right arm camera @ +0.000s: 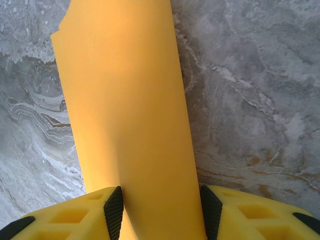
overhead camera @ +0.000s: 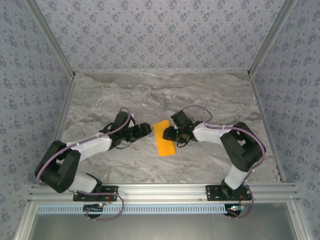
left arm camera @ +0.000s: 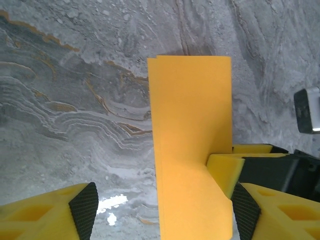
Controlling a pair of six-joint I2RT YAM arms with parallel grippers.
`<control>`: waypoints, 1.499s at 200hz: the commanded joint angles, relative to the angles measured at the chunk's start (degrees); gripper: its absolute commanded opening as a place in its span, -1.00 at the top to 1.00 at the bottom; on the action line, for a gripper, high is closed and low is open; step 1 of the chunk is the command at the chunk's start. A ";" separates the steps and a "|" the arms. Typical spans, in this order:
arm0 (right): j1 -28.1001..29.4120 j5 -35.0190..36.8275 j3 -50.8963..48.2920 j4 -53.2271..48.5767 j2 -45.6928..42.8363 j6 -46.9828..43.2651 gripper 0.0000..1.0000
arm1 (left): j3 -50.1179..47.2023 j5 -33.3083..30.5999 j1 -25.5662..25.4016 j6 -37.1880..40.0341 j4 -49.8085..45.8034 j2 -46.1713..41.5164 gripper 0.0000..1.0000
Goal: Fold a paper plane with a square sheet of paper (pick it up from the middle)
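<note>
The square sheet of paper (overhead camera: 164,139) is bright orange and lies folded into a narrow oblong on the marble table (overhead camera: 210,95); it is not a paper plane in shape. My left gripper (overhead camera: 147,129) is at its left side. In the left wrist view the paper (left arm camera: 192,150) runs between the open left gripper (left arm camera: 164,210), nearer the right pad (left arm camera: 245,210). My right gripper (overhead camera: 169,134) is at the paper's right edge, and one of its yellow fingers (left arm camera: 225,172) rests on that edge. In the right wrist view the paper (right arm camera: 130,110) fills the gap of the open right gripper (right arm camera: 162,210).
Patterned walls (overhead camera: 160,35) with metal corner posts (overhead camera: 50,37) close in the table at the back and sides. An aluminium rail (overhead camera: 165,190) runs along the near edge by the arm bases. Bare marble lies behind the paper.
</note>
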 commanded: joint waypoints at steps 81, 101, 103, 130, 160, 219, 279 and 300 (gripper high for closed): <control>2.34 5.75 -1.41 -6.82 8.68 -7.10 -0.03 | 1.43 -8.81 0.17 1.23 -4.05 -3.72 -0.43; 2.01 5.25 -1.06 -7.56 9.36 -8.08 -0.03 | 1.30 -9.17 1.74 0.47 -4.93 -4.85 -0.43; 1.93 5.23 -1.08 -7.55 9.44 -8.07 -0.03 | 1.22 -9.16 1.93 0.40 -4.86 -5.04 -0.43; 1.90 5.34 -0.71 -8.01 10.56 -7.62 -0.04 | 0.88 -8.85 3.50 0.00 -5.45 -6.45 -0.43; 1.78 5.13 0.13 -8.39 12.60 -6.51 -0.04 | 0.35 -7.28 4.46 -0.16 -4.75 -6.65 -0.43; 1.73 5.49 0.93 -9.58 14.54 -5.71 -0.05 | 0.46 -1.77 4.66 -0.56 -1.32 -3.00 -0.40; 1.78 5.57 1.55 -10.07 16.09 -5.26 -0.08 | 1.59 3.27 4.31 -0.10 1.43 0.74 -0.35; 1.82 5.83 1.50 -10.08 16.34 -5.35 -0.10 | 2.43 4.83 3.96 0.04 2.03 2.11 -0.30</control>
